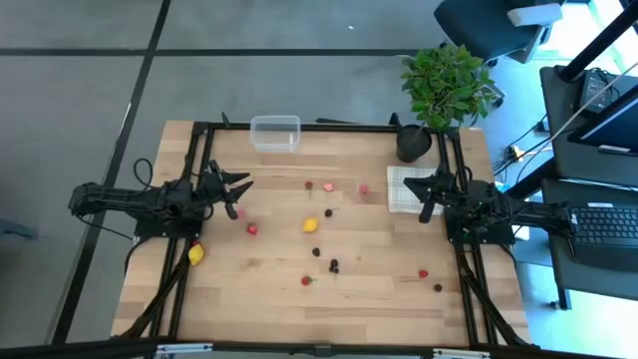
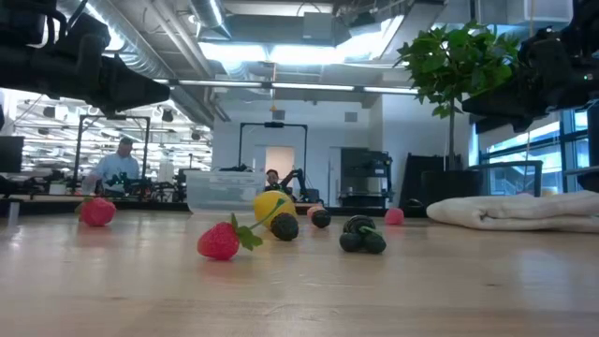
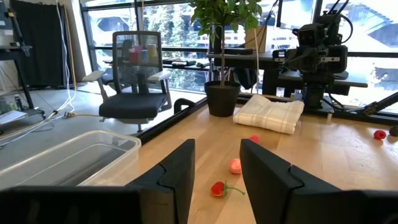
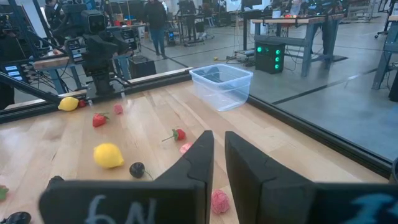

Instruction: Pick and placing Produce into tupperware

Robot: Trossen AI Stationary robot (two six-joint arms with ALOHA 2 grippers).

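**Two idle arms, fruit scattered, tub empty**

Many toy fruits lie loose on the table (image 1: pixel 259 299), all short of the tub (image 1: pixel 275 133), which stands at the far edge and holds nothing. A lemon (image 1: pixel 311 225), a red berry (image 1: pixel 252 229) and dark berries (image 1: pixel 334 265) sit toward the middle; a second lemon (image 1: pixel 196 254) lies well to the left. The left gripper (image 1: pixel 239 188) hovers nearest the tub, jaws partly spread and empty. The right gripper (image 1: pixel 416 184) waits over the cloth (image 1: pixel 401 189), jaws slightly open. Likely risks: round pieces may roll from a pinch (they are tiny), and the light tub could slide if bumped.
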